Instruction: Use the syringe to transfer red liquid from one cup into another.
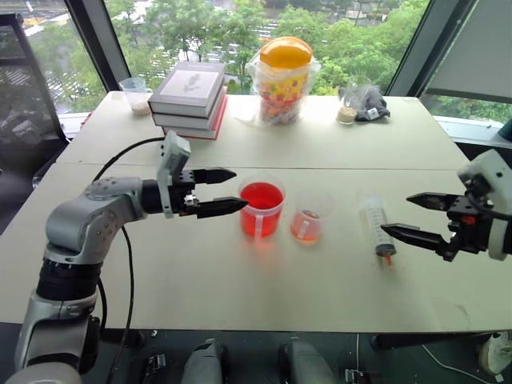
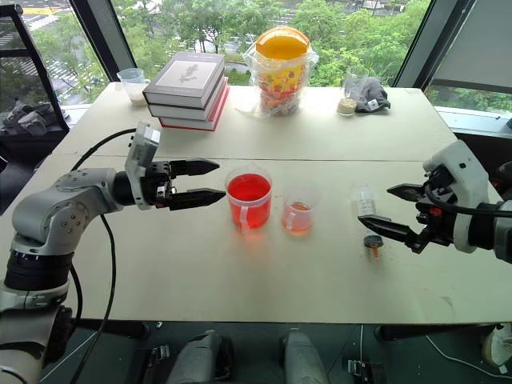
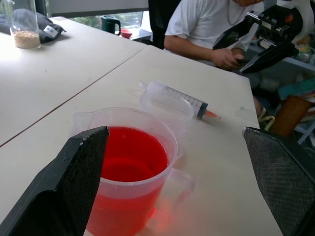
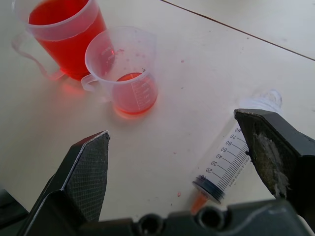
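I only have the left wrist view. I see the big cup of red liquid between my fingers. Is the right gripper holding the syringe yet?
Observer: No. The right gripper is open, and the syringe lies flat on the table.
Operator: Where is the small cup?
Observer: The small cup stands between the big cup and the syringe.
Operator: Anything in it?
Observer: A shallow layer of pale red liquid.

Office, long table (image 1: pixel 336 144), books (image 1: pixel 190 98), big windows (image 1: pixel 336 36)
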Controlling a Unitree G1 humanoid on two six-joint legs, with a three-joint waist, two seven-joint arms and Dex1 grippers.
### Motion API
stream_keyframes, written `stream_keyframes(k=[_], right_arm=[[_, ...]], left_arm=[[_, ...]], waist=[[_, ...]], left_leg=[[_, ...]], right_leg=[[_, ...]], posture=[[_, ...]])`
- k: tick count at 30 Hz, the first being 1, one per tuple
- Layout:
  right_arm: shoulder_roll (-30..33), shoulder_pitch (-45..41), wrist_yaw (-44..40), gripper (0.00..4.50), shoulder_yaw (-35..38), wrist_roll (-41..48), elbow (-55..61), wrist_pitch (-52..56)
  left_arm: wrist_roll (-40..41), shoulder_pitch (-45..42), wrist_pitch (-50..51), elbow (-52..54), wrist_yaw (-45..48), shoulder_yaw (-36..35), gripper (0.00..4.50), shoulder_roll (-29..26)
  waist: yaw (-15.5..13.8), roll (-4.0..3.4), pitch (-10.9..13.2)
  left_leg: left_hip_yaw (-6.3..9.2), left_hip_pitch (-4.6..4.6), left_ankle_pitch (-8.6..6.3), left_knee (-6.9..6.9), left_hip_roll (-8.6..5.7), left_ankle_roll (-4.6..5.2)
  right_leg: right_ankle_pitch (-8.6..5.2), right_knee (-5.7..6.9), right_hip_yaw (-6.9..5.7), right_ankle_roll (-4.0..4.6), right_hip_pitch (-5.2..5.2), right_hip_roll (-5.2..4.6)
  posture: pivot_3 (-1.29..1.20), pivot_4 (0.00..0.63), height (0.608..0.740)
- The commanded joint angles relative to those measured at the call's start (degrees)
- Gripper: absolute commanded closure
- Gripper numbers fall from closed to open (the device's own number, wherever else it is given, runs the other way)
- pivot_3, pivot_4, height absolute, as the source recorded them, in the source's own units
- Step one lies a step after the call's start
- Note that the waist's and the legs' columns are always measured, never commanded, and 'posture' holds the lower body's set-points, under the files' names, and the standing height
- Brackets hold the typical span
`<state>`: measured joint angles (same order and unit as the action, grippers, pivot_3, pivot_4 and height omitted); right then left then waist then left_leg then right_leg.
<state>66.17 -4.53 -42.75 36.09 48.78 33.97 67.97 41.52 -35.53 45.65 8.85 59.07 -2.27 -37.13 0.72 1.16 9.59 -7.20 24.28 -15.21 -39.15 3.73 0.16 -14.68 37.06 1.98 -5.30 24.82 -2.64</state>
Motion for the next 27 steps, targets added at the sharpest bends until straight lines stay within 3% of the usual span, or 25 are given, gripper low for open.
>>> stream_keyframes(k=[1, 19, 27], right_arm=[[-0.18, 0.10, 0.43, 0.05, 2.38, -0.39, 1.08, -0.95], [2.38, -1.42, -0.05, 0.05, -0.92, -2.80, -2.72, -0.54], [9.82, -8.09, 0.45, 0.05, -8.75, -5.42, -12.48, 3.02]], left_arm=[[-0.73, -1.46, -1.75, 0.24, 0.77, 0.06, 0.00, -0.25], [1.00, -2.05, -1.52, 1.19, -1.49, -0.87, 0.00, 2.27], [0.11, -0.34, -3.72, 0.91, -1.30, 0.84, 0.00, 4.62]], waist=[[0.04, 0.00, 0.00], [0.04, 0.00, 0.00], [0.10, 0.00, 0.00]], left_leg=[[0.00, 0.00, 0.00, 0.00, 0.00, 0.00], [0.00, 0.00, 0.00, 0.00, 0.00, 0.00], [-0.03, -0.01, 0.00, 0.00, 0.00, 0.00]], right_leg=[[0.00, 0.00, 0.00, 0.00, 0.00, 0.00], [0.00, 0.00, 0.00, 0.00, 0.00, -0.01], [0.00, 0.00, 0.02, 0.01, 0.01, -0.01]], posture=[[0.00, 0.150, 0.740], [0.00, 0.150, 0.740], [0.00, 0.150, 0.740]])
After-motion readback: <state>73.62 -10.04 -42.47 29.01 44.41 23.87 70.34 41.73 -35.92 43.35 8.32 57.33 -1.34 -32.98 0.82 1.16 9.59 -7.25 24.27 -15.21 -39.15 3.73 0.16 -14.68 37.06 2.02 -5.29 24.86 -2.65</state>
